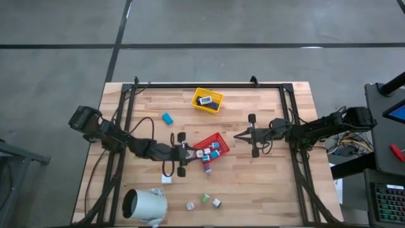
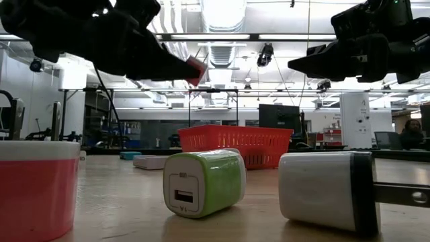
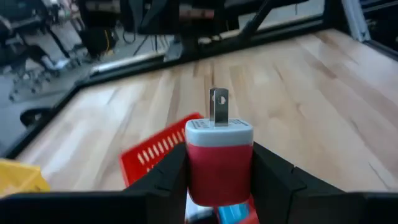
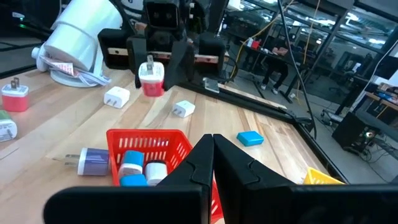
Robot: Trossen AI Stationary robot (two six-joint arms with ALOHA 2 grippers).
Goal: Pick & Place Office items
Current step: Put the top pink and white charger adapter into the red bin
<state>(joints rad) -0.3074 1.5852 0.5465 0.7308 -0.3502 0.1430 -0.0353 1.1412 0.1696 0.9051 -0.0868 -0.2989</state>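
Two pincers over the desk from above: left pincer at nine o'clock of the red tray, right pincer at three, clamped empty. Left wrist: fingers squeeze a pink charger, prongs up. Low down: green charger on the wood

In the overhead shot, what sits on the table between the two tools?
The red tray, holding several chargers, lies between the left tool, shut on a red charger, and the shut right tool. High view.
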